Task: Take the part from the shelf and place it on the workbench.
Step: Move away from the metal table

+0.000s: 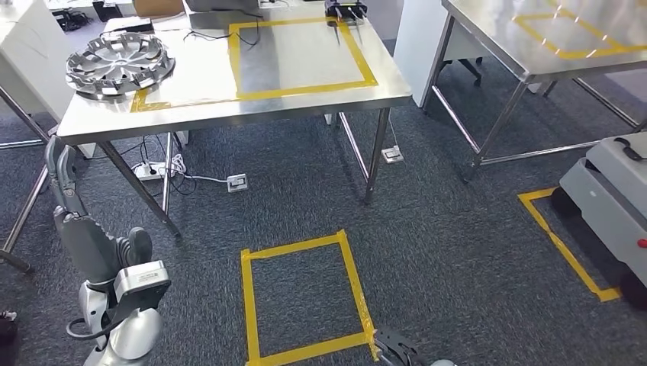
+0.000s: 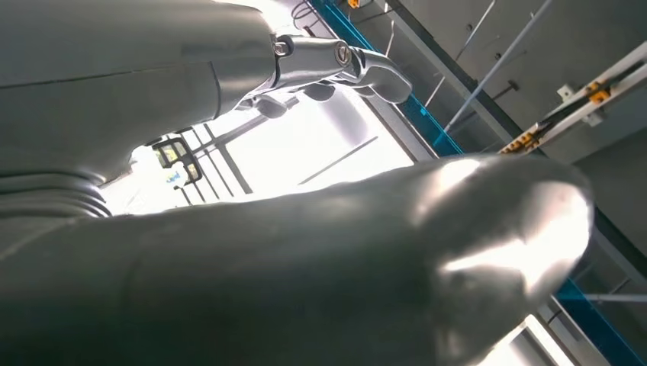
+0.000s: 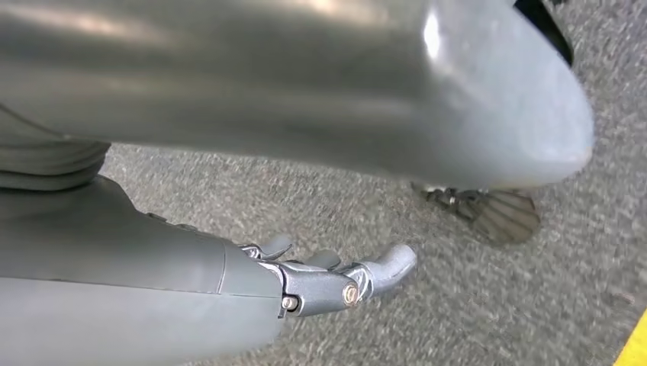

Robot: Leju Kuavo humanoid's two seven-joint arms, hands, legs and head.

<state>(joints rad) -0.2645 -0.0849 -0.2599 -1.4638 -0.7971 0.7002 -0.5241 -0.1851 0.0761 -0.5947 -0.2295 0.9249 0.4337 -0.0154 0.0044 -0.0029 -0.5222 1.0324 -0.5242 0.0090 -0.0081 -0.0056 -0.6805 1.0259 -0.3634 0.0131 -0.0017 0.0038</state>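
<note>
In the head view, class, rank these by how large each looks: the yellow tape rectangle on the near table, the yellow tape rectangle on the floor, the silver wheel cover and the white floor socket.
1. Tape rectangle on the floor, though nearer the camera, so true size is unsure
2. Tape rectangle on the table
3. Wheel cover
4. Floor socket

Head looks down; left wrist perhaps upward; right floorward.

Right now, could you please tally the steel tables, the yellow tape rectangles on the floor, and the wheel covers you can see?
Steel tables: 2
Yellow tape rectangles on the floor: 2
Wheel covers: 1
Total: 5
</note>
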